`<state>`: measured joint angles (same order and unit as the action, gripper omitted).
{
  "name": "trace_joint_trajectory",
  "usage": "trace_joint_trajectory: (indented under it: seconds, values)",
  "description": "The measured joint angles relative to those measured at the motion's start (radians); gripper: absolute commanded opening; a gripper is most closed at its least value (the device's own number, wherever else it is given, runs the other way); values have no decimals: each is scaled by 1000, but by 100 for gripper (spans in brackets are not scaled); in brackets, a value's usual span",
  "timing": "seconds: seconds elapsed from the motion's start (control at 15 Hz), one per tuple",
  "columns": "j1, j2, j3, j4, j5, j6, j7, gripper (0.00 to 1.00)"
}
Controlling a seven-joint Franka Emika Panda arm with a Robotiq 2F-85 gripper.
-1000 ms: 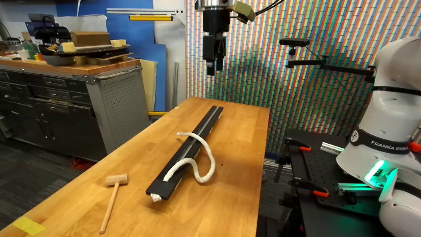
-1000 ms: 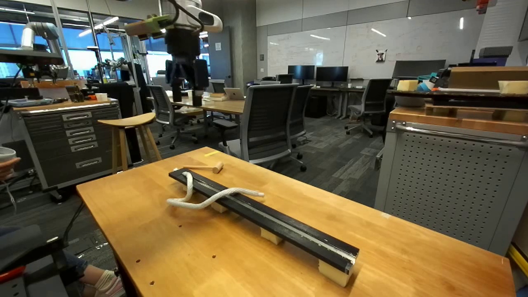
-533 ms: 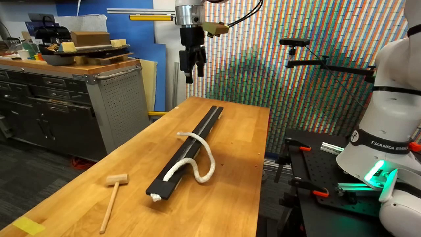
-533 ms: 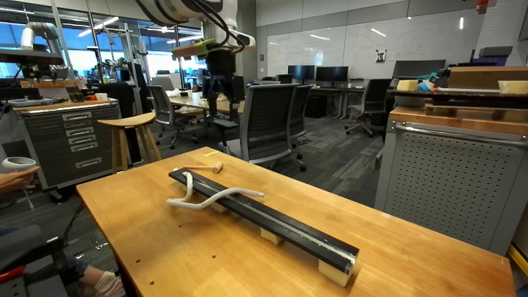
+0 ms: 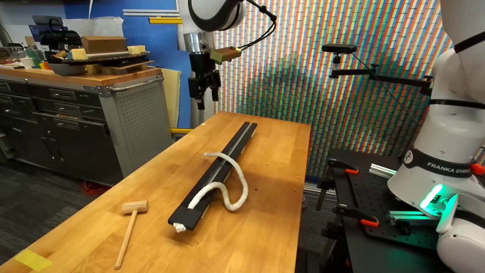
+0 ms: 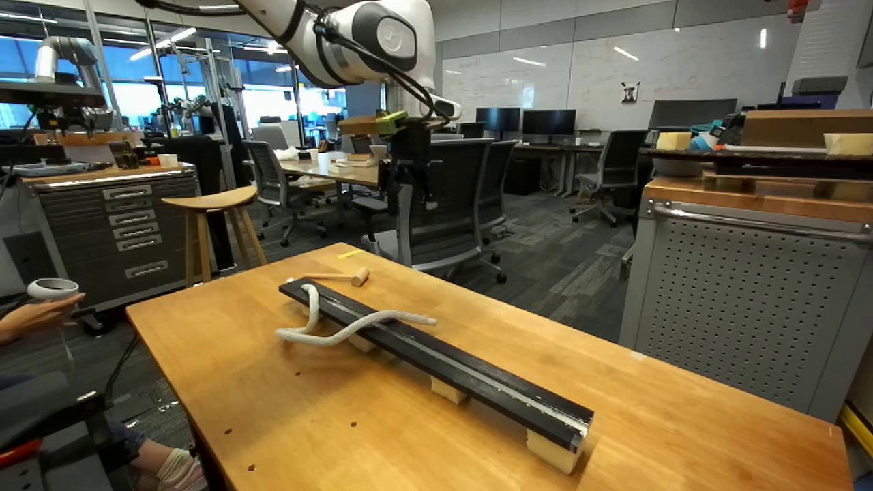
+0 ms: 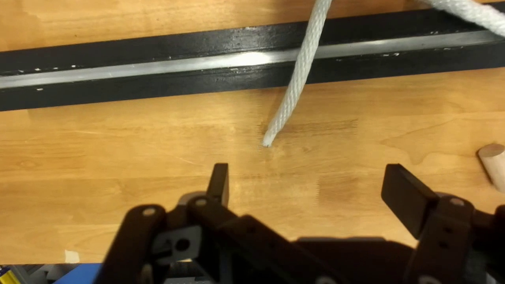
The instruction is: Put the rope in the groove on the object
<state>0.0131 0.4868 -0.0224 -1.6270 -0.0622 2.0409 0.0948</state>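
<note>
The object is a long black bar (image 5: 201,185) on the wooden table, also in an exterior view (image 6: 492,380) and the wrist view (image 7: 158,49). A narrow groove (image 7: 248,59) runs along its upper face. The white rope (image 5: 242,182) lies in the groove's end near the mallet, loops off one side, then crosses back over the bar. Its free end sticks out past the far side, as the wrist view (image 7: 302,65) shows. A frayed white tip pokes from the bar's end. My gripper (image 7: 307,173) is open and empty, well above the table in both exterior views (image 5: 208,101) (image 6: 411,199).
A wooden mallet (image 5: 135,207) lies beside the bar's rope end. Pale blocks (image 6: 551,450) hold the bar off the table (image 6: 382,436). Yellow tape (image 5: 33,260) is at a table corner. A drawer cabinet (image 5: 132,113) stands beyond the table's edge. A person's hand (image 6: 41,317) holds a controller.
My gripper has moved sideways and lower, leftward in an exterior view and rightward in the opposite exterior view. The person's hand has moved lower and further into view. Rope, bar and mallet have not moved.
</note>
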Motion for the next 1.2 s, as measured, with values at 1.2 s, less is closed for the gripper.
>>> trace_joint_trajectory:
  seconds: [1.2]
  values:
    - [-27, 368, 0, 329, 91, -132, -2, 100]
